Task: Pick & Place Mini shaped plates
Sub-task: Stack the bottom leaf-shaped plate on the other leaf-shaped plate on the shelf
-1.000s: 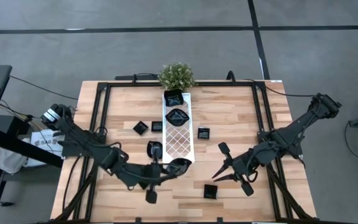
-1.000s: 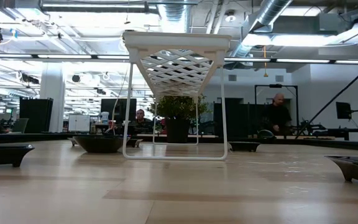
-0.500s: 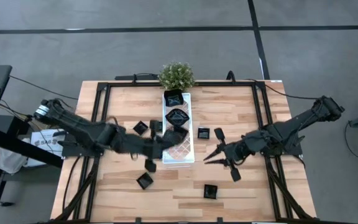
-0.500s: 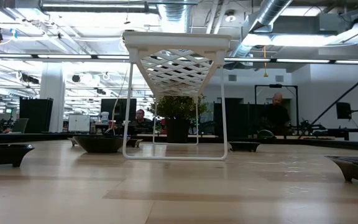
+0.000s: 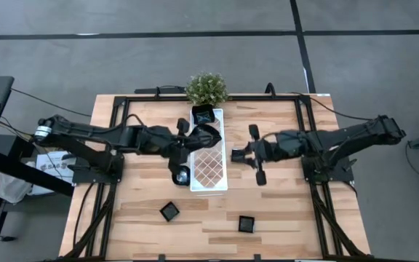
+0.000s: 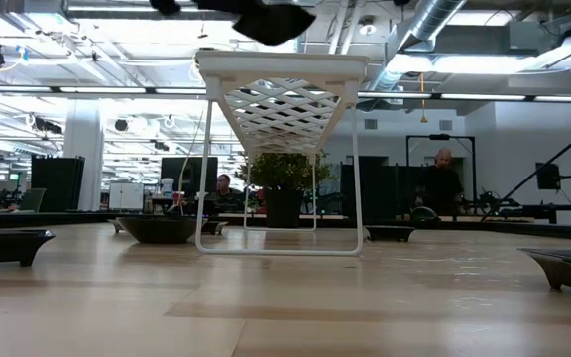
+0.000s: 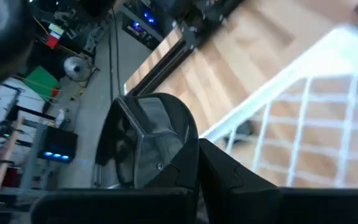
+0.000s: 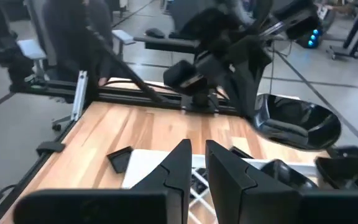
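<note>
Stretching over the wooden table (image 5: pixel 282 211), the left gripper (image 5: pixel 198 140) pinches a glossy black plate (image 5: pixel 206 135) above the white lattice tray (image 5: pixel 211 171), the right gripper (image 5: pixel 247 148) hangs beside the tray with fingers nearly pressed together, holding nothing, and loose plates (image 5: pixel 169 212) lie near the front edge.

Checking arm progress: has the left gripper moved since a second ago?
Yes. The left gripper, shut on a mini plate, moved from the table's near edge up over the white lattice tray, toward the potted plant.
</note>
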Motion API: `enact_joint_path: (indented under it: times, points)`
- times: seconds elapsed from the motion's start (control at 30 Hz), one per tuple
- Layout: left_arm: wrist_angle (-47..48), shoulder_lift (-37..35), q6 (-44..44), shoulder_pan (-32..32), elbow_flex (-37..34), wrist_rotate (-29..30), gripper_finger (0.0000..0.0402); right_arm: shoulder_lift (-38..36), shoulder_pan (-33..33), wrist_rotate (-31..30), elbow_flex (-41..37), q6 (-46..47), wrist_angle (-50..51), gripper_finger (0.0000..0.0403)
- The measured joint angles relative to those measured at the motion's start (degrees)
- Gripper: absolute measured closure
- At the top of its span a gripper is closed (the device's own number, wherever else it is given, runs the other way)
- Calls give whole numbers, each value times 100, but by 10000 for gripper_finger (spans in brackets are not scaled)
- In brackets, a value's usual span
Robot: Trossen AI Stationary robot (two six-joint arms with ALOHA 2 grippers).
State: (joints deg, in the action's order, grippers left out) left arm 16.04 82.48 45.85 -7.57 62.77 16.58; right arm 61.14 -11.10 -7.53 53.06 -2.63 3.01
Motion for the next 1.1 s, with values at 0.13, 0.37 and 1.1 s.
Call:
enact_joint_path:
  times: [0.13, 0.37, 1.1]
  points:
    - [-189, 4, 231, 334, -187, -268, 394, 0, 209, -22, 2, 79, 20, 361]
    - [-643, 5, 350, 721, -558, -768, 394, 0, 483, 11, 2, 286, 375, 361]
    - [-1647, 9, 829, 795, -1399, -1585, 393, 0, 792, 0, 2, 314, 452, 361]
